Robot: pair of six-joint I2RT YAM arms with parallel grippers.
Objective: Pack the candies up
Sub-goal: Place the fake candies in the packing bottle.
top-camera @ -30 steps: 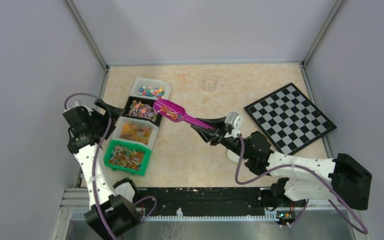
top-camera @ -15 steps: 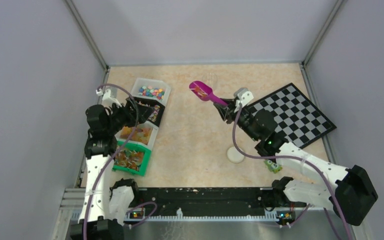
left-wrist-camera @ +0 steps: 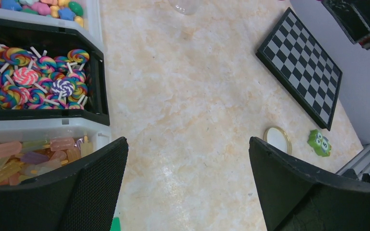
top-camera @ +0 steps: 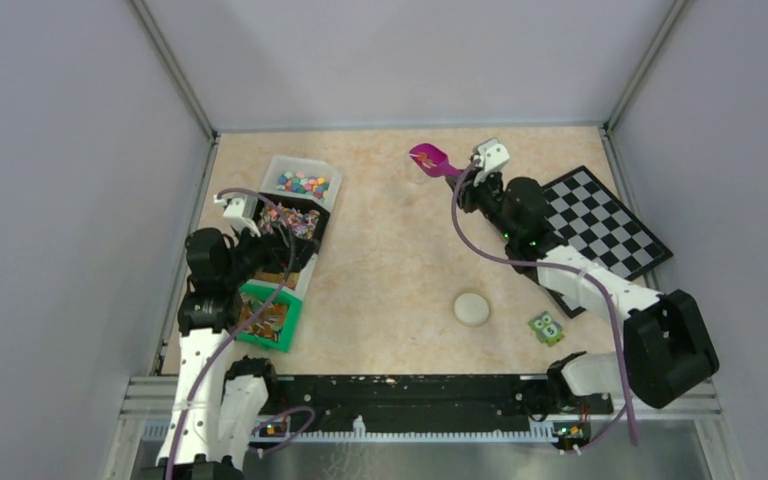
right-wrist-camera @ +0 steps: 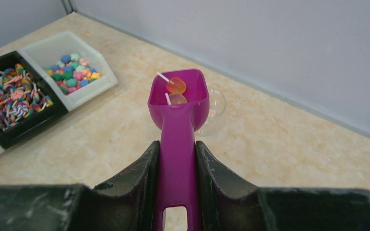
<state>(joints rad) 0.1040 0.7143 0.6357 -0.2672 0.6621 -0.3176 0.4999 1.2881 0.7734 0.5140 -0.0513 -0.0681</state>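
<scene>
- Step in hand, as I read it: carrying a scooped load over for tipping. My right gripper is clamped on the flat handle of the magenta scoop, and the bowl sits over the near rim of the clear jar at the far side of the table.
- The candies in the scoop are two small lollipops on thin white sticks, one orange and translucent, one paler. The rest lie in the bins on the left.
- Next move, I judge: push the bowl a little further over the jar mouth, then roll the wrist so the lollipops slide off the front lip. The sticks could catch on the rim.
- My left gripper hangs wide open and empty beside the bins, its pads a black mesh weave.
- Black bin: glossy swirl lollipops. White bin beyond it: tiny rounded multicoloured pieces. Nearer white bin: translucent bar candies. Green bin nearest me.
- The scoop is smooth hard plastic, square-mouthed. The table looks like beige marbled laminate.
- The round cream lid lies flat, well apart from the jar. The green owl block is beside the chessboard.
</scene>
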